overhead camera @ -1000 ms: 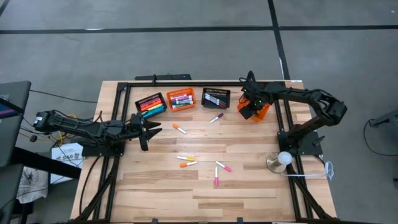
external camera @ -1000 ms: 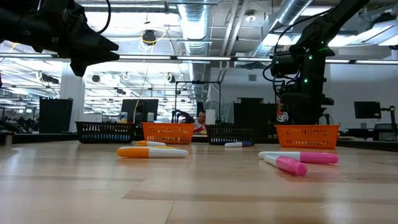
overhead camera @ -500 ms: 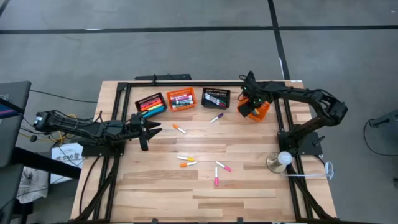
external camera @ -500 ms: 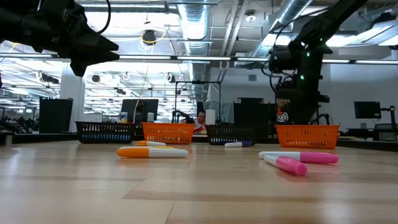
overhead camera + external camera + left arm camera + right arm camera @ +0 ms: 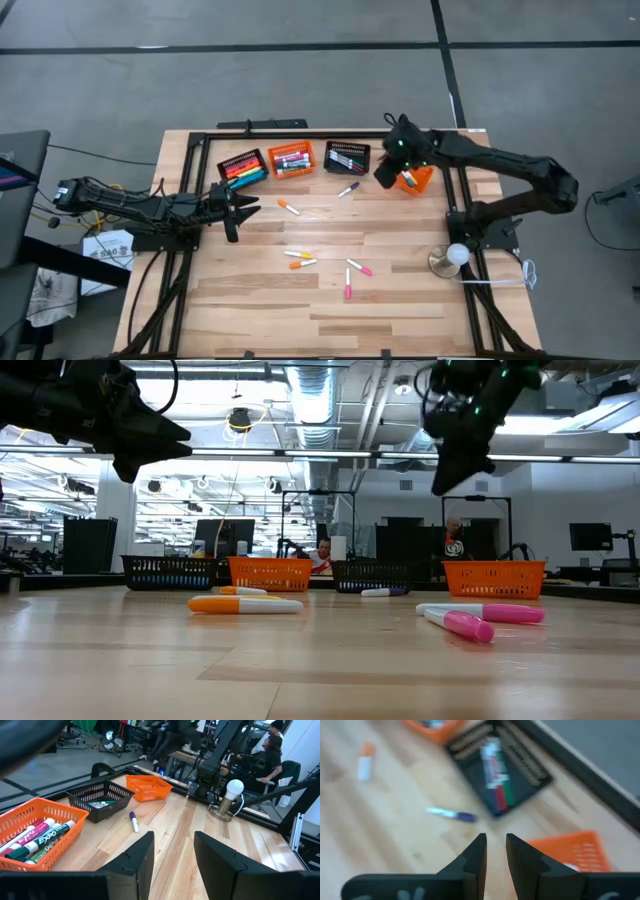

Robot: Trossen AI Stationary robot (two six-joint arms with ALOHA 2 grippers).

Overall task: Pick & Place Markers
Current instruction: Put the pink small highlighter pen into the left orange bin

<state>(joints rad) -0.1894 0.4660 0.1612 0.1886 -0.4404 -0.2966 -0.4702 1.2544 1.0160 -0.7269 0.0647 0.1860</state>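
Several markers lie flat on the wooden table: a purple-capped one [image 5: 348,189], an orange-capped one [image 5: 289,207], another orange one, a yellow-capped one and two pink ones [image 5: 353,277]. More markers fill the left black basket [image 5: 243,168], the orange basket [image 5: 291,159] and the middle black basket [image 5: 347,157]. My right gripper [image 5: 383,175] hangs high beside the right orange basket [image 5: 418,180], slanting down, narrowly open [image 5: 496,842] and holding nothing. My left gripper [image 5: 243,207] waits at the table's left, open [image 5: 174,840] and holding nothing.
A round white bulb on a metal base [image 5: 452,258] stands near the right arm's foot. Black frame rails [image 5: 300,133] run along the table's far and side edges. Bare wood lies at the table's near half.
My right gripper has risen from just over the right orange basket to well above it, shifting a little toward the table's left and tipping less steeply downward. The markers and baskets have stayed where they were.
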